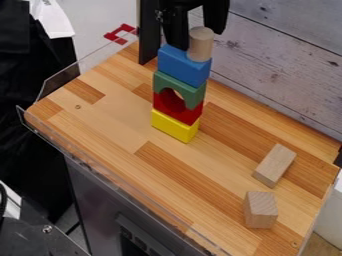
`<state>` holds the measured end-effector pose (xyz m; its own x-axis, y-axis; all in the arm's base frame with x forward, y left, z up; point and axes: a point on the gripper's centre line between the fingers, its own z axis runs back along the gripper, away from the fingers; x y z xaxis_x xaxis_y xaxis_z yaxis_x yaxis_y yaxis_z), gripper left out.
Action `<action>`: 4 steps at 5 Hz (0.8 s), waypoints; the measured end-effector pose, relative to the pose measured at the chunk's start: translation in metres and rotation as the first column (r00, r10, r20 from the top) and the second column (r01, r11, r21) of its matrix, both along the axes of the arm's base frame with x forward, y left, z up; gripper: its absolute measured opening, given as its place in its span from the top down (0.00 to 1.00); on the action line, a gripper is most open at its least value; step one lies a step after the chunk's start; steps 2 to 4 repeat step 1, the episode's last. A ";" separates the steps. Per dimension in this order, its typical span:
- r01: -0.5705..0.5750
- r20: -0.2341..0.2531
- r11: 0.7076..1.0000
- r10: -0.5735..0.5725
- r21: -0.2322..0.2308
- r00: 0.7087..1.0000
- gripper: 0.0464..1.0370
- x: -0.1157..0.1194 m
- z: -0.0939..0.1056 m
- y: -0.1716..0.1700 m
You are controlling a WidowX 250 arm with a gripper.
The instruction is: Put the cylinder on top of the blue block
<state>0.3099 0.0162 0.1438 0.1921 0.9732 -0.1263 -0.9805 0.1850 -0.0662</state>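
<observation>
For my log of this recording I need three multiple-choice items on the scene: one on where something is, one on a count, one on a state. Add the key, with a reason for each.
1. Where is the cylinder?
A. Under the red arch
B. On top of the blue block
C. Beside the yellow block

2. How many loose wooden blocks lie on the tabletop, away from the tower?
A. None
B. Four
C. Two

3. What state is the tower in?
A. Standing, its pieces stacked
B. Toppled, its pieces scattered
C. Split into two separate stacks

Key:
1. B: its lower end is at the right end of the blue block's top.
2. C: one longer block and one chunkier block lie near the tabletop's right end.
3. A: yellow, red, green and blue pieces rise one above another.
</observation>
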 end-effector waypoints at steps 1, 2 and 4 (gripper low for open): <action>0.010 0.047 0.999 -0.012 0.042 0.999 0.04 0.013 0.028 0.003; 0.010 0.047 0.999 -0.012 0.042 0.999 0.04 0.013 0.028 0.003; 0.010 0.047 0.999 -0.012 0.042 0.999 0.04 0.013 0.028 0.003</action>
